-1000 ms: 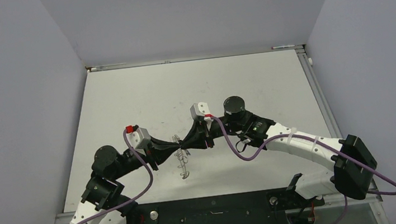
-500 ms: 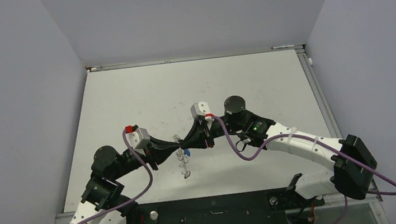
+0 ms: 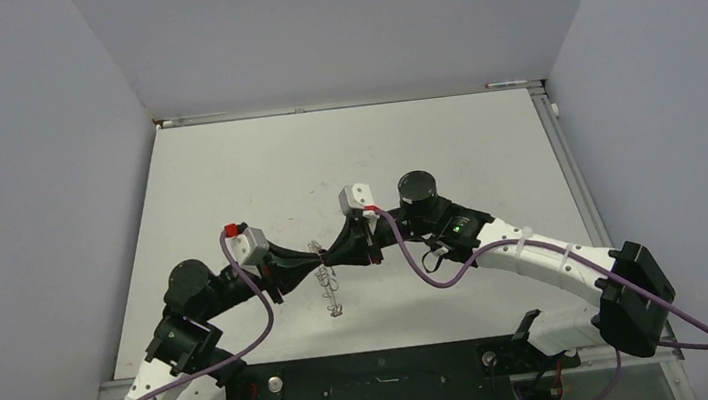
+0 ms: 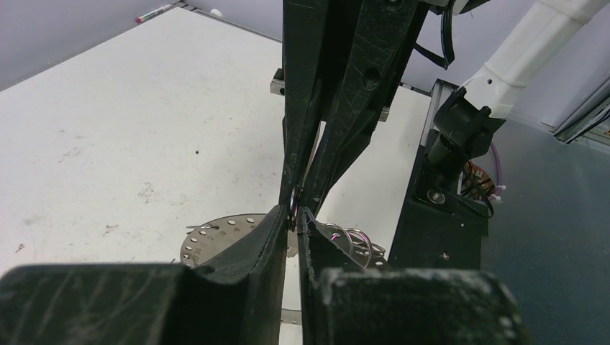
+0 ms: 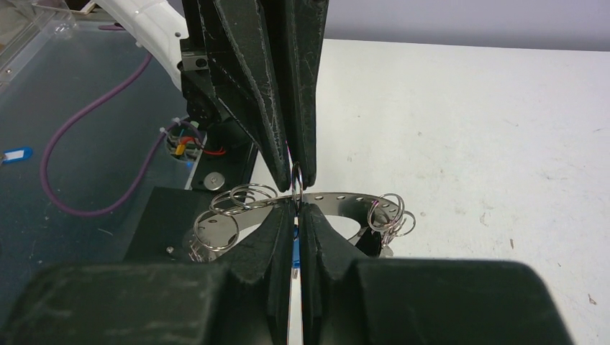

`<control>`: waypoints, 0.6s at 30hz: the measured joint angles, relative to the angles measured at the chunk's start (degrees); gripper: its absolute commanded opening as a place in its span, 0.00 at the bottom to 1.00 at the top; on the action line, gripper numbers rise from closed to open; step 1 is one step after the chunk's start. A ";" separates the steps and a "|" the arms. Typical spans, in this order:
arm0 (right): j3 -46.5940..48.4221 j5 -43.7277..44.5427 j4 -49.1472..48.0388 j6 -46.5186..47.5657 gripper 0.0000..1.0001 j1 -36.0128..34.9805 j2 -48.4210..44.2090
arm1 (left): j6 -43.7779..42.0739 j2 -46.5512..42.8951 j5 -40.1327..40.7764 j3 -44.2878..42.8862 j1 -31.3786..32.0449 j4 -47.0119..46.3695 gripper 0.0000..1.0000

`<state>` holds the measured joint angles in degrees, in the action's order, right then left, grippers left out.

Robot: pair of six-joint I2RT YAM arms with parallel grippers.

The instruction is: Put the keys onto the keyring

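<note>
My left gripper (image 3: 318,256) and right gripper (image 3: 327,256) meet tip to tip above the table. The keyring (image 3: 328,285), a flat grey ring with holes and wire loops, sits just under them, seen edge-on from above. In the left wrist view my left gripper (image 4: 295,211) is shut on a small wire loop of the keyring (image 4: 216,233). In the right wrist view my right gripper (image 5: 296,205) is shut with the blue key (image 5: 293,246) showing as a sliver between its fingers, at the keyring (image 5: 345,198). A dark piece (image 5: 370,241) hangs under loops on the right; I cannot tell whether it is the black key.
The white table (image 3: 346,161) is walled by grey panels at the left, back and right. A black base rail (image 3: 379,370) runs along the near edge, with purple cables looping off both arms.
Half a second ago the blue key showed below the fingertips in the top view; now it is hidden there. The keyring's lower end has swung slightly right. Both arms stay almost still.
</note>
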<state>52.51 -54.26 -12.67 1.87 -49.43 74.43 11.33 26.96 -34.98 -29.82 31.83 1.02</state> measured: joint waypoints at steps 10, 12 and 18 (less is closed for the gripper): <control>0.42 2.23 5.99 4.02 0.05 -0.04 -0.87 | -0.02 0.11 0.20 0.00 0.00 -0.02 0.16; 0.76 3.56 7.98 5.14 0.05 -0.04 -0.87 | -0.02 0.09 0.15 0.00 0.00 -0.11 0.19; 4.33 9.35 17.03 8.48 0.05 -0.39 -0.81 | -0.11 -0.04 0.13 0.00 0.00 -0.39 0.32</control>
<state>56.84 -44.91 4.36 10.35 -49.82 73.63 11.22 26.92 -34.85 -29.82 31.83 0.62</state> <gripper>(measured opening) 0.060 0.251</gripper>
